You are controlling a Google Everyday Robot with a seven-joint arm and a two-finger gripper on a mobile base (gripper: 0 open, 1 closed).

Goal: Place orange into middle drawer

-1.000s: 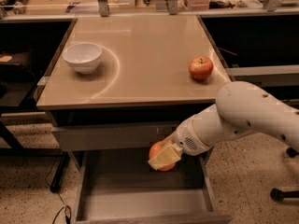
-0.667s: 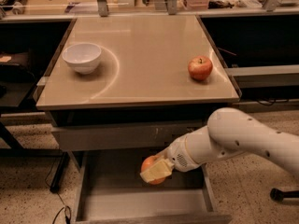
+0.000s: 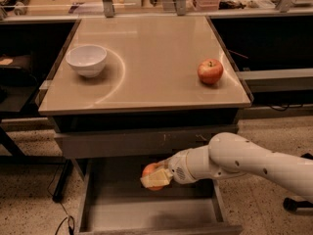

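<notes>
Edging onward, gripper (image 3: 156, 179) holds orange (image 3: 149, 170) over middle drawer (image 3: 146, 215).

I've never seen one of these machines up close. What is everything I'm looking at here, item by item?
table: one, beige top, centre of view
bowl: one, white, on the table's left part
apple: one, red, on the table's right part
upper drawer: one, grey front, closed, just under the tabletop
middle drawer: one, grey, pulled open below the closed one
orange: one, orange, held over the back part of the middle drawer
arm: one, white, reaching in from the right
pincer: one, pale, shut on the orange, over the middle drawer
</notes>
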